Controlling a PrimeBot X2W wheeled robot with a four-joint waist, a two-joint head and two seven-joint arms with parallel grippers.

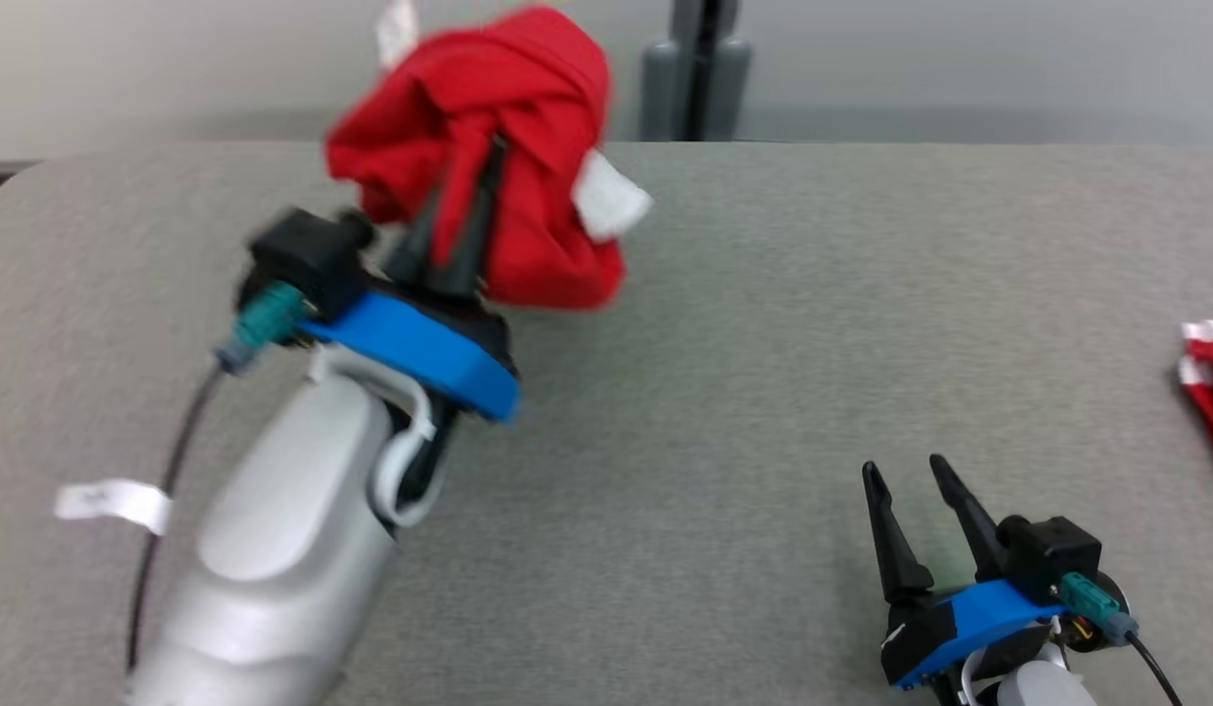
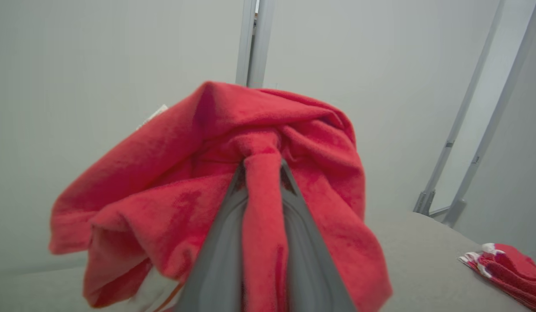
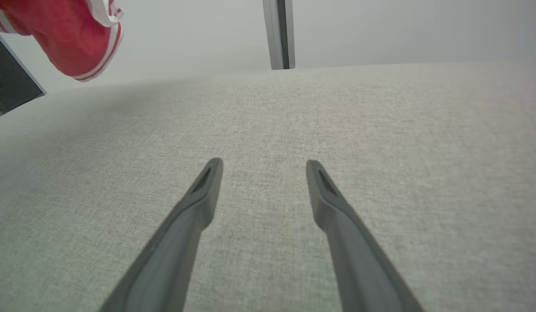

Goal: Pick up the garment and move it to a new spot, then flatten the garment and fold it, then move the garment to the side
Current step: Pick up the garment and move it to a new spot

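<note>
At the upper left of the head view, the left gripper point(image 1: 474, 181) pinches a fold of the red garment point(image 1: 537, 88), bunched and lifted off the grey table point(image 1: 743, 333). The right gripper point(image 1: 905, 469) sits lower right, fingers spread. The carry likely goes best slowly, lowering onto open table away from the red cloth point(image 1: 1209, 373) at the right edge

Garments: two. bunched red garment point(image 1: 508, 118) upper left-centre of head view; red-and-white garment point(image 1: 1212, 378) at right edge.
Grippers: two. left gripper point(image 1: 464, 196) upper left, right gripper point(image 1: 903, 468) lower right.
Dark fingers point(image 1: 888, 529): four, two per gripper.
grey table point(image 1: 763, 324): one.
grey post point(image 1: 699, 69): one, top centre.
white tag point(image 1: 111, 502): one, lower left.
</note>
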